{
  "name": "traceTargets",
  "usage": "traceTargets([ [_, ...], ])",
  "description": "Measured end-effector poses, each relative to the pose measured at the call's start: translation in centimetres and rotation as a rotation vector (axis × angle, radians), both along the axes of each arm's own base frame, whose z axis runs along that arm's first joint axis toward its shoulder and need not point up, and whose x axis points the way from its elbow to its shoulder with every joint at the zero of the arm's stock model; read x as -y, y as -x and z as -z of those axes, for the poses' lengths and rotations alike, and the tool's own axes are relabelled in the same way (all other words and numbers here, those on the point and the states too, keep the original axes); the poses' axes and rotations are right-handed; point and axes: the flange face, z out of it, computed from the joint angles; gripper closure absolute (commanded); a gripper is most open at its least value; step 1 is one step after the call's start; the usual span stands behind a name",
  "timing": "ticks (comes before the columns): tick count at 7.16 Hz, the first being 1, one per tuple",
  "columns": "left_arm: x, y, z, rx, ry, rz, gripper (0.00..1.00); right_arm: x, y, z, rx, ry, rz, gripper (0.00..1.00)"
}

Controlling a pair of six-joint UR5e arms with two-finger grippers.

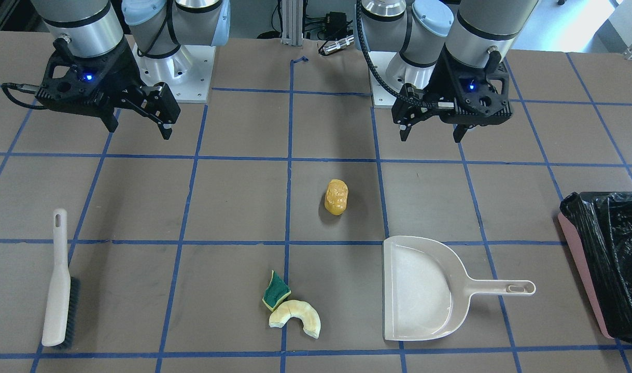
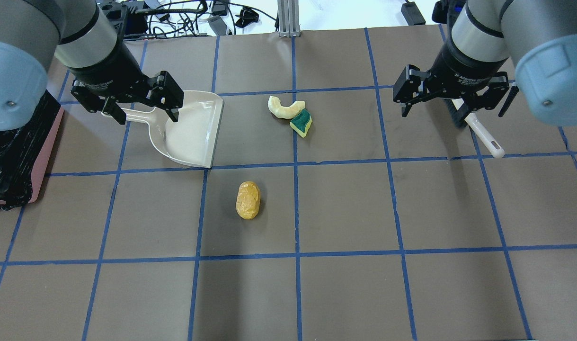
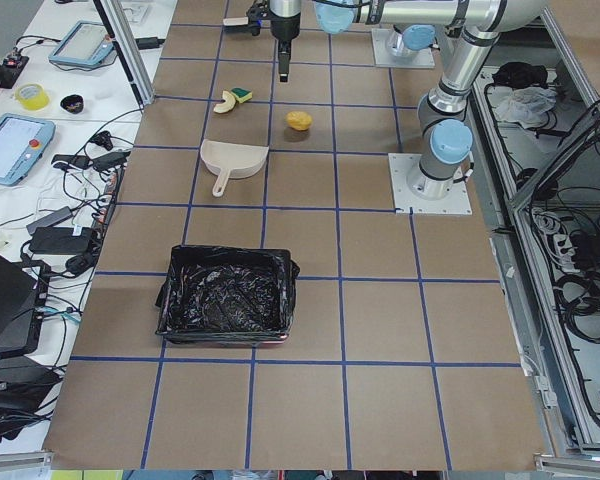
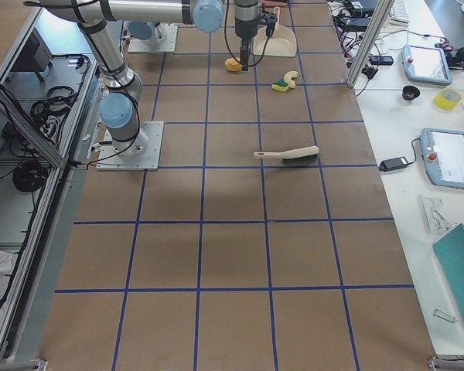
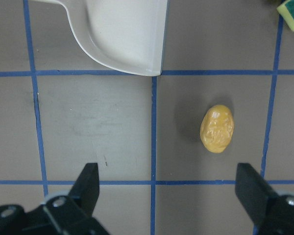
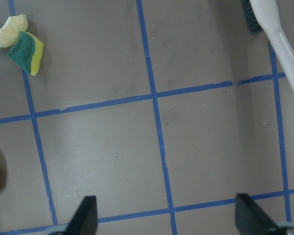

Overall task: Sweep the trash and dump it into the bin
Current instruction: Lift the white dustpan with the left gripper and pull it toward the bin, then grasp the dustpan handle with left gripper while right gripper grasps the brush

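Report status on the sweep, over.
Left gripper and right gripper open, empty. Potato lump, crescent, sponge unswept. Brush, dustpan untouched; no obstruction seen.

Left gripper (image 2: 147, 116) spread above dustpan (image 2: 193, 137), right gripper (image 2: 454, 111) over bare table, sponge wedge (image 2: 301, 122) touching crescent slice (image 2: 282, 108), orange lump (image 2: 248, 200) apart

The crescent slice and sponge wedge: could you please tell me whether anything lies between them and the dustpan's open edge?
Nothing visible does. Only bare table separates the crescent slice and the sponge wedge against it from the open edge of the dustpan. The potato-like lump lies off that line, nearer the robot.
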Motion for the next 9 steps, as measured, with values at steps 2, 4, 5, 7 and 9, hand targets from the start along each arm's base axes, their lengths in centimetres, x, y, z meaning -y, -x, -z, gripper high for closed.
traceTargets([
  [2, 1.6, -3.4, -0.2, -0.027, 0.038, -0.069, 0.00, 0.1, 0.1, 0.1, -0.005, -0.002, -0.002, 0.00],
  [4, 3.1, -8.1, 0.3, -0.068, 0.057, -0.192, 0.00, 0.2, 0.2, 0.5, -0.004, -0.004, -0.016, 0.00],
  [5, 3.6, -11.4, 0.9, -0.077, 0.053, -0.272, 0.00, 0.2, 0.2, 0.5, -0.005, -0.004, -0.019, 0.00],
  [7, 4.2, -18.0, 2.4, -0.083, 0.031, -0.405, 0.00, 0.2, 0.4, 0.6, -0.007, -0.006, -0.017, 0.00],
  [9, 5.3, -21.5, 4.3, -0.081, 0.038, -0.476, 0.00, 2.0, 1.2, 2.7, -0.003, -0.035, -0.038, 0.00],
])
